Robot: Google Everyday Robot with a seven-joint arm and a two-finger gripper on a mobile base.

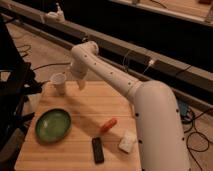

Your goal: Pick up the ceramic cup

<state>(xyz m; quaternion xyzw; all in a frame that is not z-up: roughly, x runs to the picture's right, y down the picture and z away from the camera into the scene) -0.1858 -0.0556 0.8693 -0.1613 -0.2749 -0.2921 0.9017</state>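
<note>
The ceramic cup is small, white and upright near the far left corner of the wooden table. My white arm reaches in from the right, bends over the table's far edge and points down. The gripper hangs at its end, just to the right of the cup and well above its height. A narrow gap shows between the two. Nothing is seen in the gripper.
A green bowl sits at the left front. An orange object, a black remote and a white rectangular block lie to the right front. Dark equipment stands left of the table. A rail runs behind it.
</note>
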